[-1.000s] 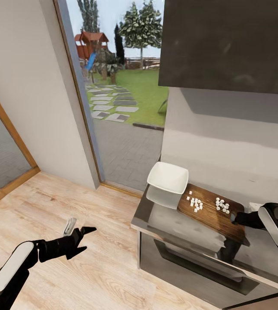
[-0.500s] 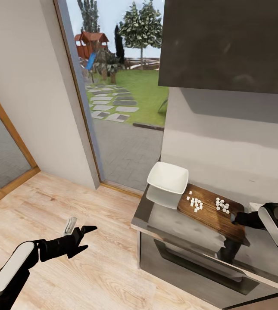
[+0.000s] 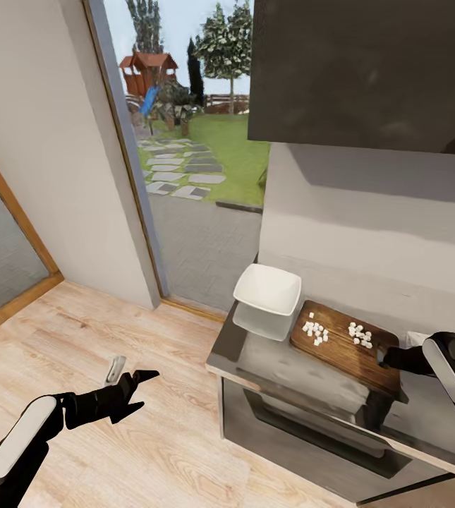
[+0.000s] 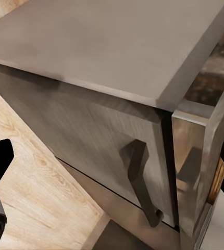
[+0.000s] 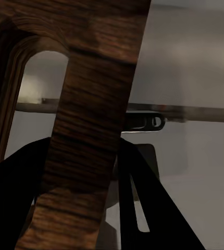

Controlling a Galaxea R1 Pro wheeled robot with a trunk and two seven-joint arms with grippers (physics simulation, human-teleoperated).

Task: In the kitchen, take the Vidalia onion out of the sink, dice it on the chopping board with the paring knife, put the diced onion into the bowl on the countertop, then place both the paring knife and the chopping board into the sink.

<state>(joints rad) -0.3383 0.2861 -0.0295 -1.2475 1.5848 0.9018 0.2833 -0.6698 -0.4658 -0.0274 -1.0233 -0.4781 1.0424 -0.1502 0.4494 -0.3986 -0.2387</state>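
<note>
The dark brown chopping board point(image 3: 340, 353) lies over the glossy grey countertop point(image 3: 276, 363), with two clusters of diced onion point(image 3: 317, 331) on its top. My right gripper point(image 3: 386, 360) is shut on the board's right end. In the right wrist view the black fingers point(image 5: 18, 192) clamp the wooden strip point(image 5: 91, 104) beside the handle slot. The white bowl point(image 3: 267, 289) stands on the countertop's left end, just off the board's left corner. My left gripper point(image 3: 132, 377) hangs open over the wooden floor, left of the counter, holding nothing.
A dark wall cabinet point(image 3: 368, 70) hangs above the counter. A tall glass door point(image 3: 192, 176) to the garden is behind the bowl. The grey cabinet front with its dark bar handle point(image 4: 140, 182) faces my left wrist. Wooden floor point(image 3: 114, 451) spreads to the left.
The whole picture has shifted slightly left, so the camera moved. Both arms keep their poses and the right gripper still holds the board.
</note>
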